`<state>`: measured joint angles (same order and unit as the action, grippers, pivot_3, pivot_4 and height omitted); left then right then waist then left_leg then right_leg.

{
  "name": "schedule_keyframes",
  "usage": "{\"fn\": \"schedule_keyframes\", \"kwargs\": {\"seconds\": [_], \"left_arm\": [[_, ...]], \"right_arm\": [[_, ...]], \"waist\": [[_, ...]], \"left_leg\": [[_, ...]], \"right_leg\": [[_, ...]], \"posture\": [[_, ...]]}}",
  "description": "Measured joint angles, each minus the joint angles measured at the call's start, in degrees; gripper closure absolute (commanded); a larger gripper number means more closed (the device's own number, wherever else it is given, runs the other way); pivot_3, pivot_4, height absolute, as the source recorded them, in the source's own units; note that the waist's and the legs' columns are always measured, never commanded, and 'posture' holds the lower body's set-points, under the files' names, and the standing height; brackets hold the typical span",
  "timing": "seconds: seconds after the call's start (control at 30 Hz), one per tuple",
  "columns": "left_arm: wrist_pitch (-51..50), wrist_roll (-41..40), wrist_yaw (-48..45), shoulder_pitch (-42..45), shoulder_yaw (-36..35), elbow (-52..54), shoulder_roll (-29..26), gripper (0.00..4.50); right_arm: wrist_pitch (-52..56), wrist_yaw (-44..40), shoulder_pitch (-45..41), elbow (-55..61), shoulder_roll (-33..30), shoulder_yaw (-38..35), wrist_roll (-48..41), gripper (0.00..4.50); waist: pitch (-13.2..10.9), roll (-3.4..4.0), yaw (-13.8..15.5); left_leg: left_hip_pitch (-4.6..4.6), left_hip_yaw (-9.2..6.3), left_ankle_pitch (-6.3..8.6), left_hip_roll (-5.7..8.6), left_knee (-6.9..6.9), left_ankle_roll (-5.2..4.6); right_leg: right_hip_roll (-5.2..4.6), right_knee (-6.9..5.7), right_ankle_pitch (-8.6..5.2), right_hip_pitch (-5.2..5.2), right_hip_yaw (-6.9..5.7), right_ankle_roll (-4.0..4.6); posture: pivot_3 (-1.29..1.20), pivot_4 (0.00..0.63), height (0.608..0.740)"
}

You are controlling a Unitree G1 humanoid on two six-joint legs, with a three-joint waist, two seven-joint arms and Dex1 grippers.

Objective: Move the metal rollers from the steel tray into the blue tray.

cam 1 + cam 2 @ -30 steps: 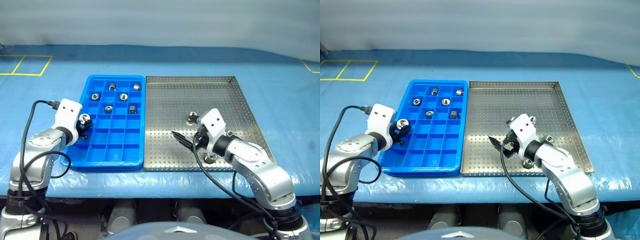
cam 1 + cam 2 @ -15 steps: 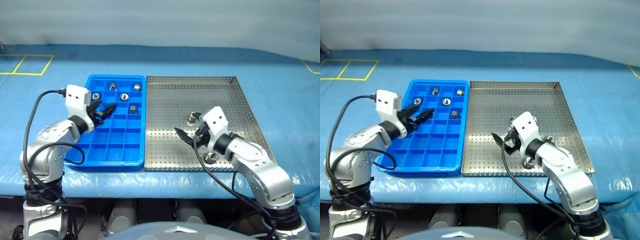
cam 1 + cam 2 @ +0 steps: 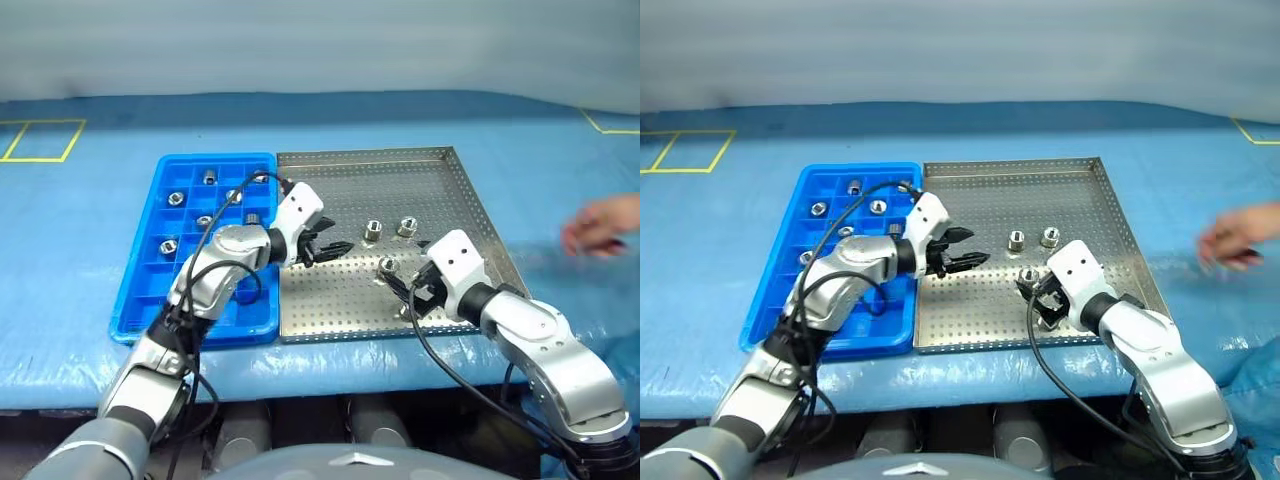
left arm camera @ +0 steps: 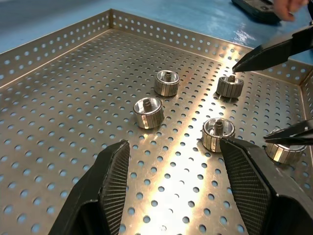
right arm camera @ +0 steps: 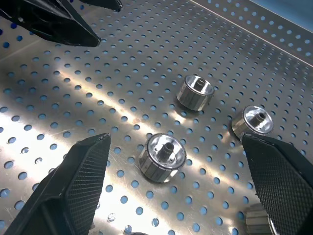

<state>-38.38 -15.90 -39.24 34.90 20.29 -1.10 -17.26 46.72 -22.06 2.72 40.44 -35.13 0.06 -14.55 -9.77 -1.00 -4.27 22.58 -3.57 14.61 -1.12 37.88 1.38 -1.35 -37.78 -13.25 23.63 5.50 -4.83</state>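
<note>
- Steel tray (image 3: 440,190): square, perforated, on the blue-covered desk (image 3: 100,210), edge to edge with the blue tray (image 3: 140,290) on its left.
- Metal rollers in the steel tray: two side by side near the middle (image 3: 373,229) (image 3: 407,227); a third (image 3: 386,266) nearer the front; more close under the right claw, count hard to tell. All stand on end, hollow centres up.
- Metal rollers in the blue tray: about six in the far compartments, e.g. (image 3: 175,198); front compartments bare.
- Left claw (image 3: 328,246): over the steel tray's left half, pointing right; fingers apart, nothing between them.
- Right claw (image 5: 171,161): low over the tray's front right, spread wide, empty, fingers (image 5: 80,183) either side of the front roller (image 5: 162,155).
- Key relation: that front roller lies straight ahead between the right claw's fingers, so the right arm is nearer it; the middle pair lies just right of the left claw, likely its target.
- Person's hand (image 3: 605,225): over the desk, right of the tray.
</note>
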Motion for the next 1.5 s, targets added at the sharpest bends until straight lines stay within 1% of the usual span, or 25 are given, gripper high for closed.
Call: {"fn": "schedule_keyframes", "kwargs": {"seconds": [0.13,0.3,0.47,0.63,0.77,0.87,1.1,1.27,1.5], "left_arm": [[4.5,4.0,-1.3,4.0,3.0,-10.3,3.9,1.33],[7.5,5.9,-2.8,4.8,3.8,-17.4,8.0,1.33],[8.6,6.9,-1.9,6.1,2.4,-20.4,9.6,1.33],[10.2,8.4,4.3,8.1,-1.7,-27.2,13.5,1.33],[11.4,9.2,7.1,10.2,-4.4,-31.0,14.0,1.33],[12.5,10.0,8.8,11.4,-5.9,-34.7,15.5,1.33],[12.6,10.4,5.4,11.4,-6.0,-34.7,16.1,1.33],[12.6,10.9,6.1,11.4,-6.3,-34.8,16.7,1.33],[12.7,12.1,8.2,11.4,-6.5,-36.0,17.2,1.33]], "right_arm": [[0.1,1.0,1.5,1.4,0.8,-1.0,0.3,0.0],[0.1,2.3,3.1,3.2,1.9,-1.2,0.7,0.0],[0.1,3.3,4.5,3.7,2.9,-1.2,1.0,0.0],[0.1,3.8,4.5,3.9,4.0,-1.2,1.3,0.0],[0.1,4.3,5.0,3.9,4.6,-1.1,1.6,0.0],[0.0,4.8,5.1,3.9,5.4,-1.1,2.0,0.0],[-0.2,5.0,5.5,4.1,6.1,-1.0,2.9,0.0],[-0.2,4.9,5.3,4.1,6.3,-1.0,3.2,0.0],[-0.2,4.9,4.7,4.1,6.5,-0.6,3.3,0.0]], "waist": [[0.0,0.0,-0.7],[0.0,0.0,-2.0],[0.0,0.0,-3.1],[0.0,0.0,-3.6],[0.0,0.0,-4.3],[0.0,0.0,-4.4],[0.0,0.0,-5.9],[0.0,0.0,-6.5],[0.0,0.0,-6.7]], "left_leg": [[0.01,0.01,0.02,0.01,0.0,-0.04],[0.06,0.02,0.04,0.01,0.0,-0.07],[0.02,0.03,0.04,0.01,0.01,-0.07],[0.03,0.05,0.04,0.02,0.07,-0.07],[0.03,0.05,0.04,0.03,0.05,-0.07],[0.05,0.05,0.04,0.05,0.06,-0.08],[0.05,0.05,0.04,0.05,0.03,-0.07],[0.03,0.06,0.04,0.05,0.04,-0.08],[0.04,0.05,0.04,0.06,0.03,-0.08]], "right_leg": [[0.0,0.01,0.01,0.01,0.03,-0.01],[0.0,0.01,0.0,0.03,0.05,-0.02],[0.01,0.0,-0.01,0.02,0.07,-0.08],[0.01,0.0,0.04,0.02,0.11,-0.18],[0.01,0.01,0.05,0.02,0.12,-0.19],[0.0,0.04,0.06,0.02,0.13,-0.21],[0.0,0.04,0.06,0.02,0.14,-0.22],[0.0,0.03,0.06,0.02,0.16,-0.24],[0.0,0.03,0.07,0.02,0.16,-0.25]], "posture": [[-0.19,0.15,0.74],[-0.21,0.15,0.74],[-0.22,0.15,0.74],[-0.24,0.15,0.74],[-0.25,0.15,0.74],[-0.26,0.15,0.74],[-0.26,0.15,0.74],[-0.25,0.15,0.74],[-0.25,0.15,0.74]]}}
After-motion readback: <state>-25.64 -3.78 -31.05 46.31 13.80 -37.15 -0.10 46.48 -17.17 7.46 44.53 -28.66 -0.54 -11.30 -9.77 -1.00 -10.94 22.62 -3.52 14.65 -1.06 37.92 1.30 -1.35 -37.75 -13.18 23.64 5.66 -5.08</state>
